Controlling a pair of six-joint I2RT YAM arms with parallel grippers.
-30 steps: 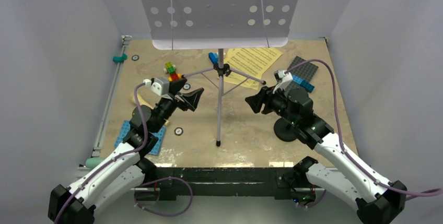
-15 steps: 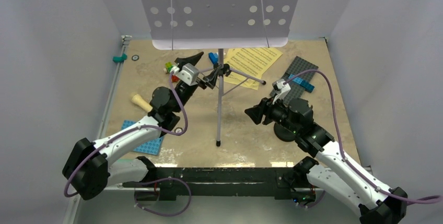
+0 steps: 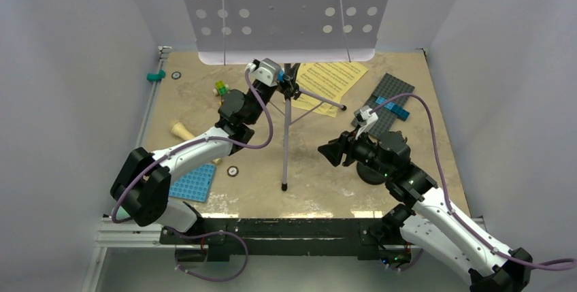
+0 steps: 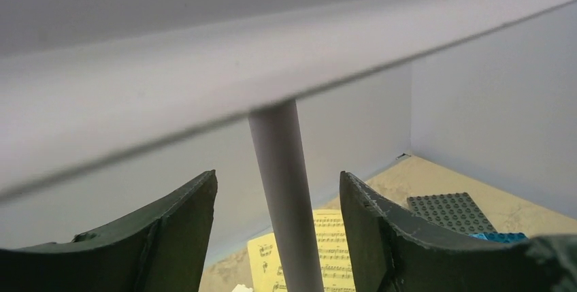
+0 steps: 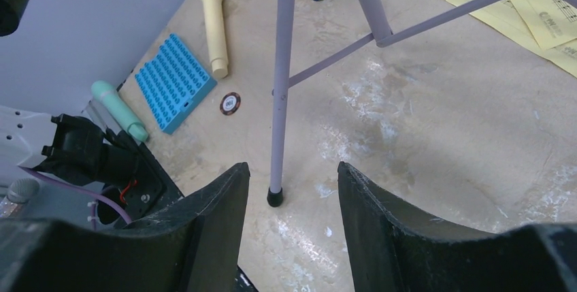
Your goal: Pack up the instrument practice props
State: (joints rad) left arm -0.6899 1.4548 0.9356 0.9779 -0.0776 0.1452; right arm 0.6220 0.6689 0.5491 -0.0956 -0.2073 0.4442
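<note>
The music stand's lilac perforated desk (image 3: 286, 6) towers at the back on a thin pole (image 3: 286, 135). My left gripper (image 3: 284, 81) is open around that pole (image 4: 286, 197) just under the desk, with a gap on each side. My right gripper (image 3: 330, 152) is open and empty, aimed at the stand's front foot (image 5: 274, 197). The cream microphone (image 3: 182, 130) lies at the left. Yellow sheet music (image 3: 330, 81) lies behind the tripod. The black mic stand base (image 3: 371, 171) is partly hidden under my right arm.
A blue baseplate (image 3: 192, 183) lies front left and a grey one (image 3: 389, 94) back right. Small bricks (image 3: 221, 88) sit near my left arm. A poker chip (image 3: 233, 170) lies left of the pole. White walls close in on three sides.
My left arm has swung from the table's left-middle up to the stand's pole, its jaws narrowing around it. The right gripper has drifted slightly down and toward the front.
</note>
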